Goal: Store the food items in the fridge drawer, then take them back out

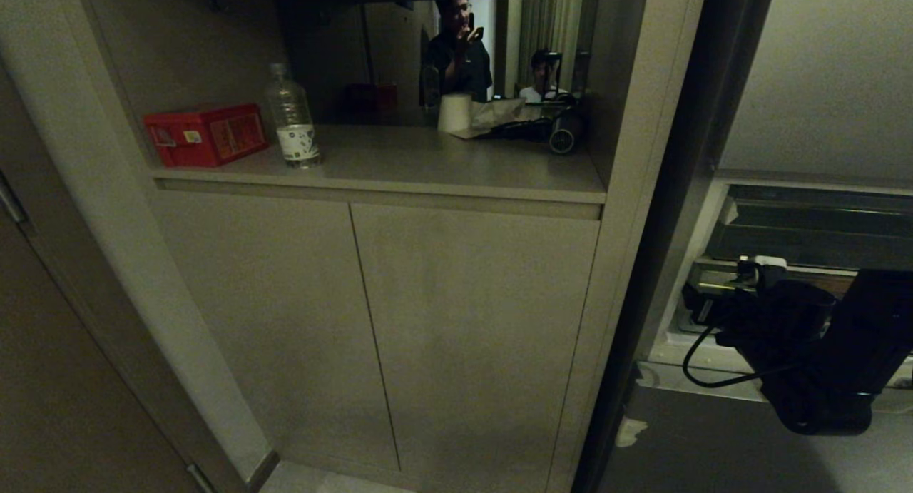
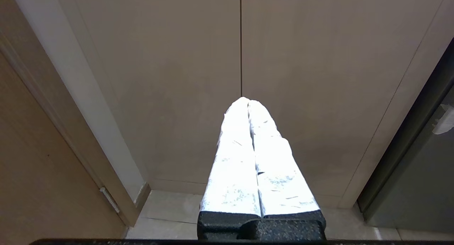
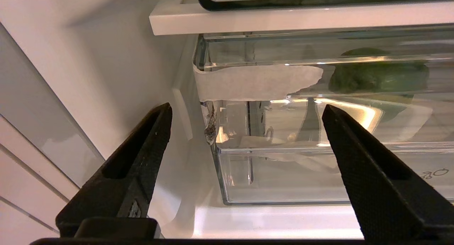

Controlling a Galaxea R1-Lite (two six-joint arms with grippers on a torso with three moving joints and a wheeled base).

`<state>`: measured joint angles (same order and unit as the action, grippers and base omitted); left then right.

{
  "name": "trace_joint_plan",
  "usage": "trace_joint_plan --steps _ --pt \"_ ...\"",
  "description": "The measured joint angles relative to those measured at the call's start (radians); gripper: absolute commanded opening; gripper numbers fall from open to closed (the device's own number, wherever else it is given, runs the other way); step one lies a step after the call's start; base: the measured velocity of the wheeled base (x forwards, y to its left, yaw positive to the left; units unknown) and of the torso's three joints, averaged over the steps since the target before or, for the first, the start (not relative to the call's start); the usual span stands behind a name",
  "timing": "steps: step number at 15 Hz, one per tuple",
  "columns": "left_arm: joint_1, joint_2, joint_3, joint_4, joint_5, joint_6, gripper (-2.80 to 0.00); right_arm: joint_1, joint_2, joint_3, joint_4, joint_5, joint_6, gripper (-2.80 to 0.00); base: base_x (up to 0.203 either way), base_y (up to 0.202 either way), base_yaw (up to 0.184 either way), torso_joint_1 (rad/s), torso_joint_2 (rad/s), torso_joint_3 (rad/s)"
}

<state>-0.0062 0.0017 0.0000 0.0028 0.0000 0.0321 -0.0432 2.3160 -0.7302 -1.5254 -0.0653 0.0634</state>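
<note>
Right wrist view is showing the right gripper (image 3: 244, 131) with its two black fingers (image 3: 142, 145) spread wide apart and nothing between them. It is pointing at the fridge drawer (image 3: 319, 174), the clear plastic one, and is hanging near its front but not touching it. Through the clear wall a green food item (image 3: 379, 73) is sitting inside, toward the far side from the fingers. A torn white paper label (image 3: 255, 82) is sticking along the drawer's upper edge. A white shelf (image 3: 283, 20) is lying just over the drawer. I think the fingers are staying wide so they can fit around the drawer's lip or reach for the food, so this looks like the taking-out part, but I cannot be sure.

Left wrist view is showing the left gripper (image 2: 248, 103) with its white-wrapped fingers (image 2: 234, 167) pressed tight together, holding nothing. It is parked low, facing the plain cabinet doors (image 2: 319, 78), likely to keep out of the way.

Head view is showing things the wrist views miss. The right arm is reaching into the open fridge at the right edge, and the drawer's inside is too dark to make out there. A red box (image 1: 205, 134) and a water bottle (image 1: 291, 118) are standing near each other on a shelf above the doors. A mirror behind them is showing two people (image 1: 460, 51). The green food shows up only in the right wrist view.
</note>
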Motion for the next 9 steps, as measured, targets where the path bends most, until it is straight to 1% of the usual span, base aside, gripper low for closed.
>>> trace_joint_plan --steps 1,9 --pt "0.0 0.0 0.0 0.0 0.0 0.0 -2.8 0.003 0.002 -0.001 -0.001 0.0 0.0 -2.8 0.0 0.0 0.0 0.0 0.0 0.0" --pt "-0.001 0.0 0.0 0.0 0.0 0.0 -2.8 0.043 0.008 -0.001 0.007 -0.003 0.0 -2.8 0.0 0.0 0.0 0.0 0.0 0.0"
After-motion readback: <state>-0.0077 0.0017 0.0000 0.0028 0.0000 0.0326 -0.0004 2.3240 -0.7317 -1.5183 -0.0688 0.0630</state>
